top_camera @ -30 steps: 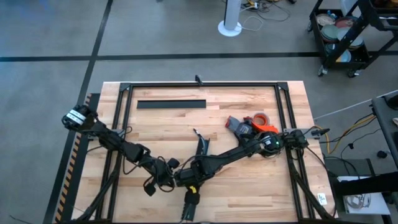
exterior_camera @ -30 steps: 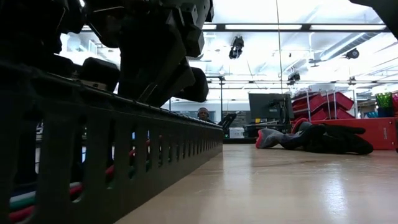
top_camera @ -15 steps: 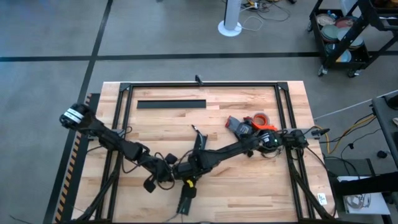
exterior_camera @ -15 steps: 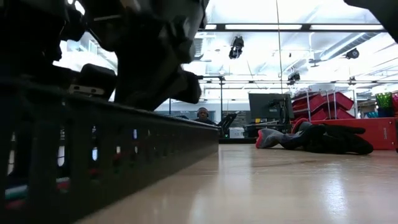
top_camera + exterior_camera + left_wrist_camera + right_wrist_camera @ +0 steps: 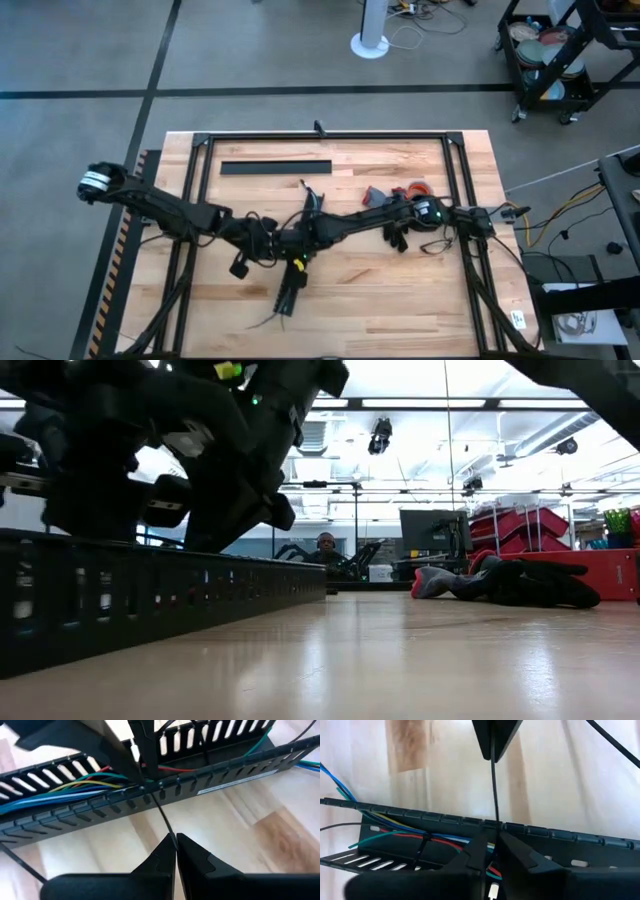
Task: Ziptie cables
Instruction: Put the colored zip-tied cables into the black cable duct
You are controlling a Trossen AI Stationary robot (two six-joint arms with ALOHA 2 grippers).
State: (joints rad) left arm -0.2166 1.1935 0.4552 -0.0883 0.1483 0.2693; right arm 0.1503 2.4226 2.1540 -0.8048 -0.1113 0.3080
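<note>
A long black slotted duct (image 5: 290,296) lies at the table's middle, with coloured cables (image 5: 75,787) running inside it, also seen in the right wrist view (image 5: 395,832). A thin dark ziptie (image 5: 161,812) passes through the duct's wall (image 5: 225,775). My left gripper (image 5: 175,837) is shut on it just outside the duct. My right gripper (image 5: 492,839) is shut on it at the duct's other side. In the high view the two grippers (image 5: 268,243) (image 5: 300,238) meet over the duct. A dark tie (image 5: 425,842) wraps the cables. My left gripper pinches the ziptie's strip (image 5: 169,831) between its two fingertips, coming from the table's left. The strip runs straight and taut from the fingers to the duct's slotted wall (image 5: 150,795). My right gripper pinches the ziptie (image 5: 495,822) between its fingertips right at the duct's upper edge, coming from the table's right. The fingers themselves hide the exact place of contact. From there the strip runs straight on to the left gripper's fingers (image 5: 495,740).
A flat black strip (image 5: 275,167) lies near the far edge. An orange tape roll (image 5: 420,188) and grey-and-red work gloves sit at the right. Black frame rails (image 5: 320,135) border the table. A loose thin dark strip (image 5: 20,865) lies beside the duct.
Both grippers have gone toward the table's far edge, staying together, and the duct has moved with them, away from the near edge. In the low view the duct has drawn back and the coloured cables no longer show through its slots.
</note>
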